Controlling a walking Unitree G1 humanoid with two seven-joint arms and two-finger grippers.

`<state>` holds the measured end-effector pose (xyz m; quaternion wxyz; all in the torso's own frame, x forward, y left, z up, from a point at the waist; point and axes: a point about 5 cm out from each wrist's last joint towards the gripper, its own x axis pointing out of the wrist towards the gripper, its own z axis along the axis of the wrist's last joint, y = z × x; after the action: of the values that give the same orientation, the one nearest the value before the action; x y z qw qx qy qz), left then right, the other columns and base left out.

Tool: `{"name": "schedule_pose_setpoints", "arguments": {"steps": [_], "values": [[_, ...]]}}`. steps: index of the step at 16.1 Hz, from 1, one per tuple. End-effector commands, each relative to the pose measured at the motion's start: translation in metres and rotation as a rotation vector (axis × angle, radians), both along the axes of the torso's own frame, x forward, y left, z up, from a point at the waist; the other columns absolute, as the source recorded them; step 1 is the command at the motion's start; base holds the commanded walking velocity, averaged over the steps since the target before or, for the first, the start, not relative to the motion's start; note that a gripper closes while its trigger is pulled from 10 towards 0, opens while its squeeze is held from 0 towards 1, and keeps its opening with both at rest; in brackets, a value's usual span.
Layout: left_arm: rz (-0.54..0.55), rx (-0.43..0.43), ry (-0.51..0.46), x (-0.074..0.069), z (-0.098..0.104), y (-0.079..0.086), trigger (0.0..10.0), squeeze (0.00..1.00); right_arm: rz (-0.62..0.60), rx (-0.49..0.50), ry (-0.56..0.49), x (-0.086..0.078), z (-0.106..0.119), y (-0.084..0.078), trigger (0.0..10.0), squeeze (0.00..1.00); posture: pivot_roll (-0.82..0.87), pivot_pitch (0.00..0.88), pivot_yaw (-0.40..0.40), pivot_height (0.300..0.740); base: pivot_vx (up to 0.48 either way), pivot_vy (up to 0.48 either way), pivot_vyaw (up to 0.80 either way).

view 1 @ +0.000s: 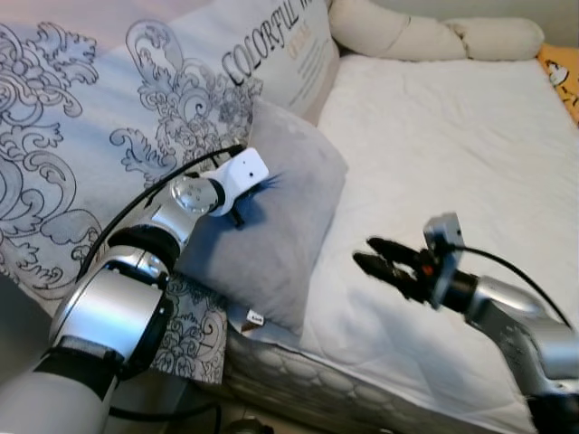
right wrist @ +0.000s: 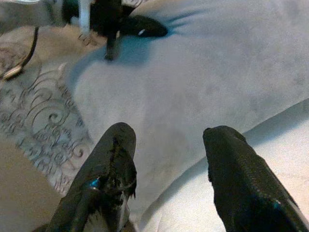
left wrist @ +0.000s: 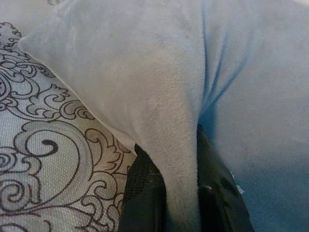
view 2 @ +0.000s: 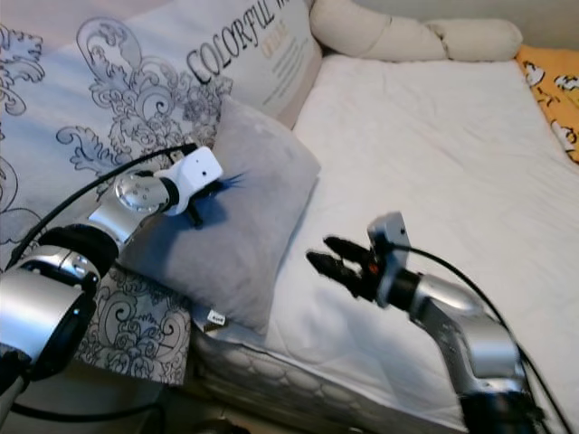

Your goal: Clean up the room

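A grey plush pillow (view 1: 271,235) lies at the bed's left edge, partly over a patterned duvet (view 1: 81,136). My left gripper (view 1: 258,185) is shut on a fold of the grey pillow (left wrist: 178,135); its black fingers (left wrist: 145,193) pinch the fabric from both sides. My right gripper (view 1: 369,255) hovers open over the white sheet (view 1: 434,136), just right of the pillow, with nothing between its fingers (right wrist: 111,164). From the right wrist the grey pillow (right wrist: 203,82) lies ahead, with the left gripper (right wrist: 140,26) on its far part.
A printed pillow (view 1: 280,45) leans at the head of the bed beside a long cream bolster (view 1: 434,36). An orange cushion (view 1: 563,77) sits at the far right. The quilted mattress edge (view 1: 298,380) drops to the floor below.
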<state>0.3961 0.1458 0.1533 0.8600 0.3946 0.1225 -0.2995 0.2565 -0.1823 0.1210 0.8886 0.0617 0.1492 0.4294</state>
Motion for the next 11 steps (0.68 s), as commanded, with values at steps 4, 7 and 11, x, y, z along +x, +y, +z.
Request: {"name": "schedule_pose_setpoints", "arguments": {"steps": [4, 7, 11], "values": [[-0.014, 0.066, -0.081, 0.006, 0.017, 0.002, 10.0, 0.0, 0.088, -0.049, 0.012, -0.018, 0.007, 0.003, 10.0, 0.0, -0.17, 0.0, 0.141, 0.74, 0.0, 0.0, 0.0], [-0.064, 0.102, -0.127, 0.007, 0.023, -0.005, 10.0, 0.0, 0.103, -0.072, 0.014, -0.028, 0.013, -0.003, 10.0, 0.0, -0.19, 0.0, 0.135, 0.74, 0.0, 0.0, 0.0], [-0.074, 0.127, -0.218, 0.014, 0.046, -0.013, 10.0, 0.0, 0.094, -0.087, 0.018, -0.032, 0.016, -0.003, 10.0, 0.0, -0.21, 0.0, 0.146, 0.74, 0.0, 0.0, 0.0]]}}
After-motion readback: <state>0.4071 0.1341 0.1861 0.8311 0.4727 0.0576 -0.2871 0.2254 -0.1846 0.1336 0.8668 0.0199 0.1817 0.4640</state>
